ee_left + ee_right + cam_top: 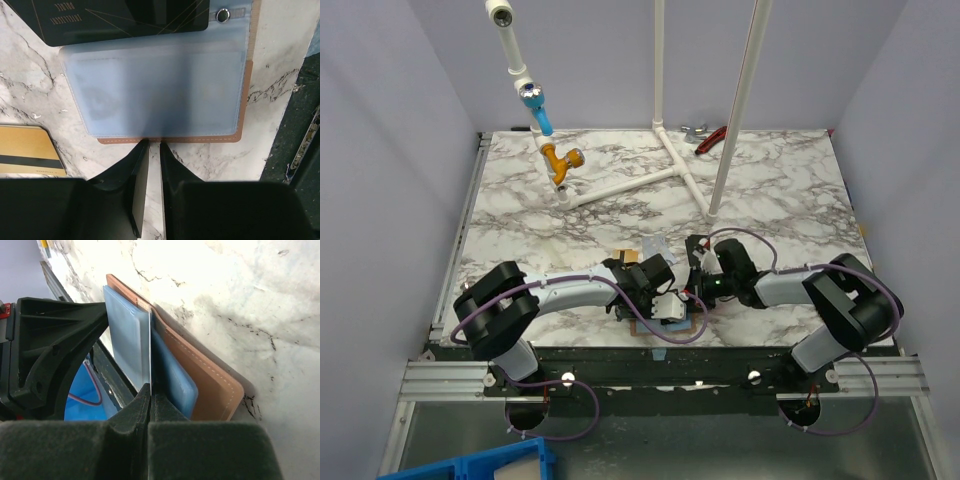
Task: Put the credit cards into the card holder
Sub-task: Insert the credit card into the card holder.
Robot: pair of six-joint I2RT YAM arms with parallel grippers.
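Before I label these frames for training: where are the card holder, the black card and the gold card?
card holder (160, 92): left wrist view, on its frosted plastic sleeve.
black card (115, 17): left wrist view, on its dark printed face.
gold card (25, 142): left wrist view, on the gold area above the dark stripe.

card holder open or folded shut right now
Open. The card holder lies spread on the table, its translucent sleeves exposed; the right gripper pinches one sleeve page upright. Whether the sleeves hold cards: cannot tell.
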